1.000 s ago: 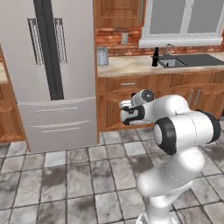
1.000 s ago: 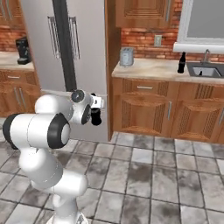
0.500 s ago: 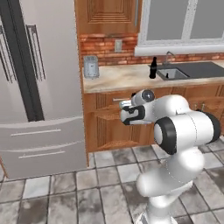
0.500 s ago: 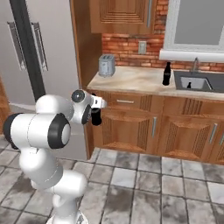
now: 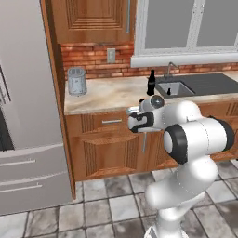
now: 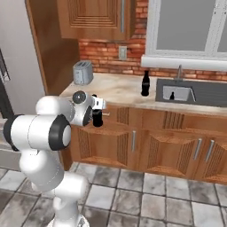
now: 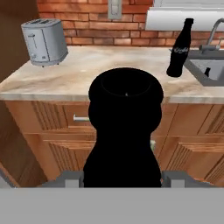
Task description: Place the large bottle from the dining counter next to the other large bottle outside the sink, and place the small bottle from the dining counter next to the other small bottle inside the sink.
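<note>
Filling the hand view, the large bottle (image 7: 124, 131) sits pinched between the hand (image 6: 97, 118) fingers, carried in front of the cabinets. Beyond it, the other large bottle (image 7: 180, 49) stands on the counter (image 7: 87, 74) just beside the sink (image 6: 195, 91).

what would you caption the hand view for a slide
Gripper carrying the large bottle toward the counter, where the other large bottle stands beside the sink.

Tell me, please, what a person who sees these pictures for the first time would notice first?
First, the big white robot arm, whose gripper holds a black bottle in front of the wooden cabinets. Next, a second black bottle stands on the counter just left of the sink, and a silver toaster sits by the brick wall.
</note>
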You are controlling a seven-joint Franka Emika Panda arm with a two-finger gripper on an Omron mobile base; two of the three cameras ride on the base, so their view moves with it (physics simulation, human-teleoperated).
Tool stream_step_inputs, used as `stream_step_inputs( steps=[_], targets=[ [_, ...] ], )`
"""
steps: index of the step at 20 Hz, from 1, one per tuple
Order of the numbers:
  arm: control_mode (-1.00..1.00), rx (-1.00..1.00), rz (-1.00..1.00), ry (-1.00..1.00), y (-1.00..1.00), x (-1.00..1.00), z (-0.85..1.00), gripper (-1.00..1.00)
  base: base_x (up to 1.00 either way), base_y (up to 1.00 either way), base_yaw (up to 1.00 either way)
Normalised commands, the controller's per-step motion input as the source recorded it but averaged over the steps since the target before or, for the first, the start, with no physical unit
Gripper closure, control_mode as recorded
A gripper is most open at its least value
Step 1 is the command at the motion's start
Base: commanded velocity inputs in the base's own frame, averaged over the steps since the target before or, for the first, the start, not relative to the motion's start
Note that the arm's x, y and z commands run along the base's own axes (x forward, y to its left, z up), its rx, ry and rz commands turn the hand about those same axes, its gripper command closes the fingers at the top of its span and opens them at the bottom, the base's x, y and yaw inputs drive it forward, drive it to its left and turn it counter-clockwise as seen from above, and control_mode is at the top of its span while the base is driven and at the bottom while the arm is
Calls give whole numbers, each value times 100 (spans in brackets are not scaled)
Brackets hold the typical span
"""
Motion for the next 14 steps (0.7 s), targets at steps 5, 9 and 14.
stream_step_inputs(
  steps=[5,9,14],
  targets=[
    [100,0,0,0,0,0,0,100,46,-74,0],
    [100,0,0,0,0,0,0,100,44,-68,0],
    [100,0,0,0,0,0,0,100,47,-41,0]
  ],
)
